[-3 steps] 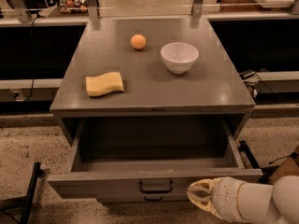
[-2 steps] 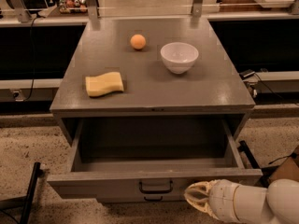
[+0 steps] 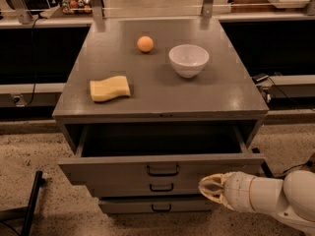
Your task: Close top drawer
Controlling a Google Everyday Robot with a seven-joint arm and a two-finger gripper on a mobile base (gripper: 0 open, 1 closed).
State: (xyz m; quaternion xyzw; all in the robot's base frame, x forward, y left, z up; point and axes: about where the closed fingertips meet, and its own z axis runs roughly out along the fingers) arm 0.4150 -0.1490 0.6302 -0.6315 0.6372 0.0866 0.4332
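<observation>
At lower right, tool (image 3: 212, 189), top drawer (image 3: 108, 169) now further in.

Grey top drawer (image 3: 98, 170), partly open, claw (image 3: 210, 188) near its right front

A yellow sponge (image 3: 110, 88) lies near the left edge of a grey cabinet top (image 3: 162, 95), well apart from a small orange ball (image 3: 145, 44) and an upright white bowl (image 3: 188, 60) farther back, the bowl to the ball's right. Two short-fronted lower drawers (image 3: 162, 187) sit shut above a speckled floor (image 3: 29, 151). A black bar (image 3: 30, 205) leans at lower left.
</observation>
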